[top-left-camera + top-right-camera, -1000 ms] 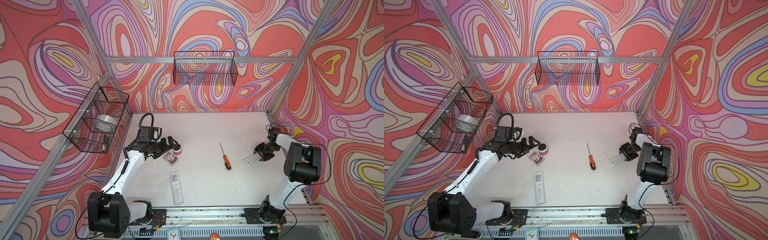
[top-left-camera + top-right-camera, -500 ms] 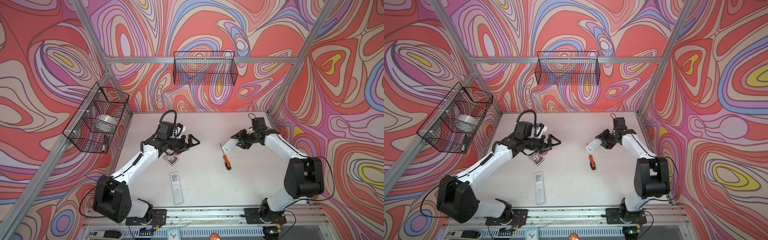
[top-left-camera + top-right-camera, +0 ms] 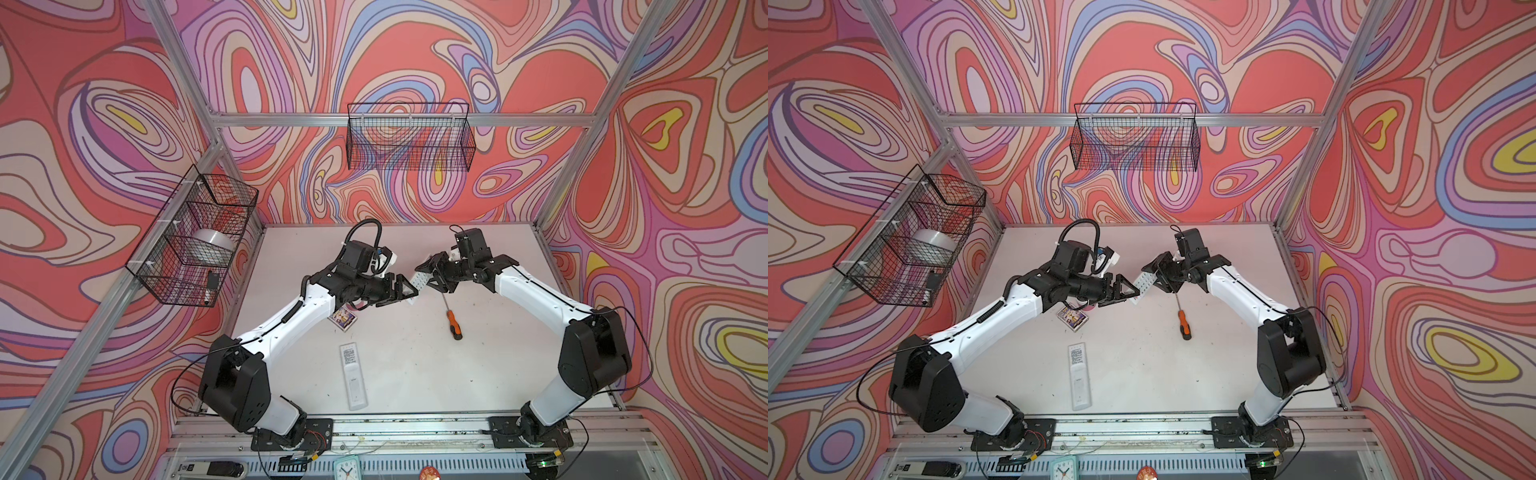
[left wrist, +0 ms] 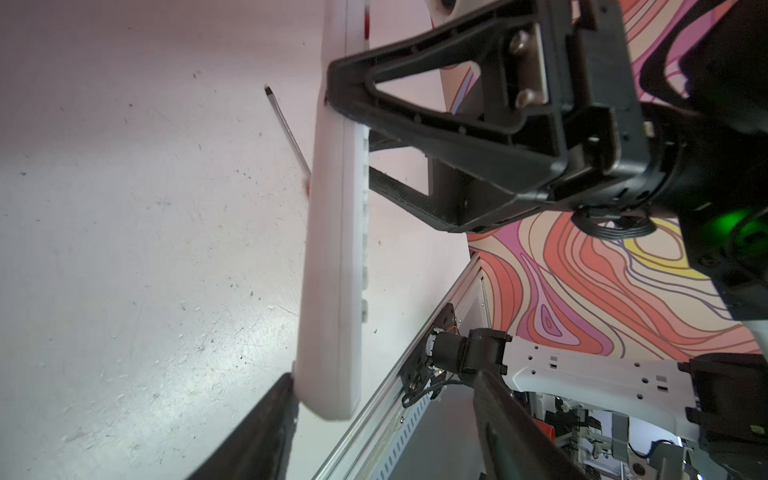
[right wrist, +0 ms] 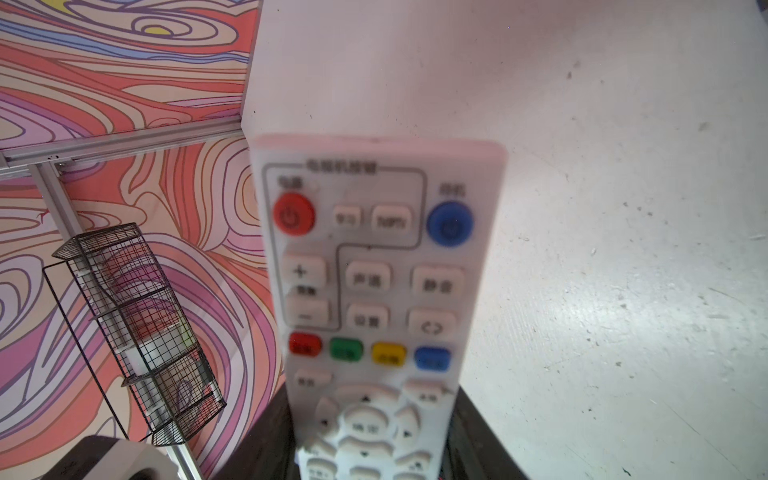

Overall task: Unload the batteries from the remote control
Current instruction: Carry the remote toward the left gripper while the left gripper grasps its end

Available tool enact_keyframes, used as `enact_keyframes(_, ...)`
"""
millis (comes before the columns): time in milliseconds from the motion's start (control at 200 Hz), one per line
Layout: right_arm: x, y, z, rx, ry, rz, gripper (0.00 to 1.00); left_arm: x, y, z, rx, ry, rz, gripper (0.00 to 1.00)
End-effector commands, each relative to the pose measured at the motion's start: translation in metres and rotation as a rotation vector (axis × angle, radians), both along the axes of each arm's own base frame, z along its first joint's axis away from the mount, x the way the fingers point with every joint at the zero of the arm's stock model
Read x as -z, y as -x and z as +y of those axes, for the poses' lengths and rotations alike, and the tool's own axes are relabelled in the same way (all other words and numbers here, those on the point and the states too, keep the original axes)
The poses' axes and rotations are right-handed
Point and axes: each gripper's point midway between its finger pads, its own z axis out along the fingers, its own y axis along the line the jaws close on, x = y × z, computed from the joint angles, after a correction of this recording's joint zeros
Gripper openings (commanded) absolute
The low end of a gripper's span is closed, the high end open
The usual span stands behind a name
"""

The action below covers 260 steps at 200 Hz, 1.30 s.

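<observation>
Remote control (image 3: 419,282) clamped by right gripper (image 3: 433,276), long axis and power-button end toward spread-jawed left gripper (image 3: 409,297)

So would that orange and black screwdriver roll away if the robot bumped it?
Probably a little: the orange-and-black-handled screwdriver lies flat on the smooth white table, and its handle looks round, so a sideways bump may roll it. It would likely curve, because the handle is fatter than the thin metal shaft. It looks stiff, not bendy.

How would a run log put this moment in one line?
right jaws: clamped on white plastic coloured-button remote, held aloft | left jaws: open around its other end | batteries: none visible
</observation>
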Motion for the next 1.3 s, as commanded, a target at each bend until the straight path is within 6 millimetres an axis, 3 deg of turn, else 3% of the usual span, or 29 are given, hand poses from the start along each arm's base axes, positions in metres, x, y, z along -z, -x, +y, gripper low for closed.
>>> enact_keyframes(0, -0.013, -0.008, 0.015, 0.002, -0.039, -0.030, 0.37, 0.006, 0.004, 0.003, 0.010, -0.045, -0.006, 0.54)
enact_keyframes(95, -0.012, -0.008, 0.019, -0.008, -0.034, -0.032, 0.37, 0.011, 0.004, 0.007, 0.004, -0.078, -0.004, 0.44)
enact_keyframes(235, -0.010, -0.008, 0.023, -0.019, -0.038, -0.027, 0.36, 0.017, 0.001, 0.012, -0.017, -0.112, -0.003, 0.45)
enact_keyframes(270, -0.010, -0.008, 0.024, -0.023, -0.040, -0.028, 0.35, 0.020, 0.000, 0.013, -0.024, -0.122, 0.004, 0.48)
enact_keyframes(361, -0.011, -0.007, 0.026, -0.028, -0.045, -0.030, 0.34, 0.028, -0.003, 0.018, -0.057, -0.169, 0.025, 0.68)
enact_keyframes(446, -0.013, -0.007, 0.027, -0.033, -0.053, -0.035, 0.34, 0.032, -0.006, 0.018, -0.066, -0.174, 0.034, 0.69)
enact_keyframes(551, -0.014, -0.006, 0.031, -0.047, -0.066, -0.036, 0.33, 0.030, -0.010, 0.011, -0.059, -0.146, 0.037, 0.61)
enact_keyframes(721, -0.012, -0.004, 0.033, -0.055, -0.069, -0.036, 0.33, 0.035, -0.013, 0.003, -0.029, -0.134, 0.064, 0.32)
enact_keyframes(911, -0.006, -0.002, 0.034, -0.064, -0.068, -0.025, 0.35, 0.041, -0.010, 0.003, -0.004, -0.151, 0.077, 0.14)
enact_keyframes(1067, -0.001, -0.004, 0.036, -0.073, -0.071, -0.017, 0.41, 0.045, -0.007, 0.009, 0.025, -0.202, 0.052, 0.08)
enact_keyframes(1297, -0.002, -0.004, 0.029, -0.106, 0.019, -0.044, 0.63, 0.044, 0.000, 0.031, 0.155, -0.360, -0.085, 0.09)
